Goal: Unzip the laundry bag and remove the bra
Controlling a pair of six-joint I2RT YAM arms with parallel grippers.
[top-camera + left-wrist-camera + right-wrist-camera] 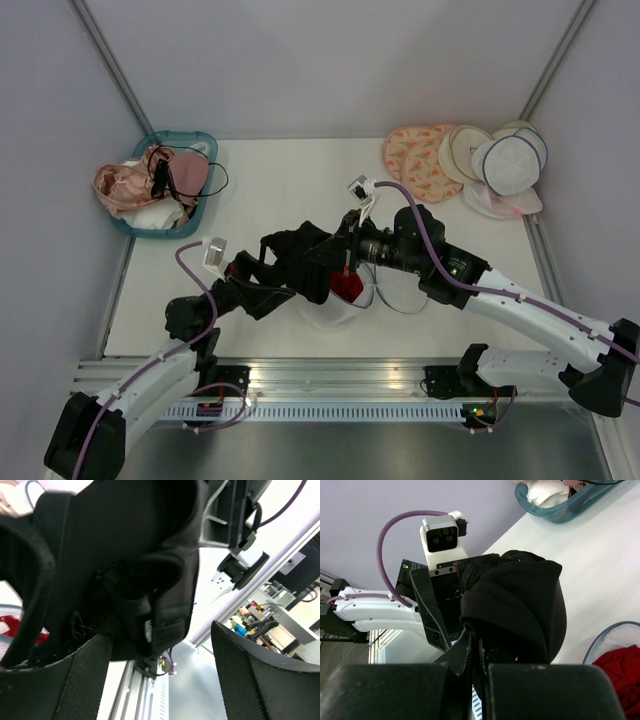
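A: Whereabouts of the black padded fabric bra [300,262]?

B: Held up at table centre, where the 2 arms meet. Just at 12 o'clock of the white mesh laundry bag [335,312] with navy zipper trim. Bag already unzipped and lying open, with red cloth [348,288] showing inside.

A: State of the jaws?

B: Right gripper [480,677] pinched tight on a fold of the bra, 1 cup bulging above the fingers. Left gripper [160,680] spread wide, its 2 fingers well apart. Other cup close in front of them, not clamped.

A: Lie of the bra?

B: Long axis roughly 9 to 3 o'clock in the top view, spanning from the left jaws to the right jaws. Bag near, at about 5 o'clock of the right jaws.

A: Coming move?

B: Probably the left gripper closing on the bra too, so that both arms hold it. Cannot tell whether a strap trails into the bag, so best lifted higher before going sideways.
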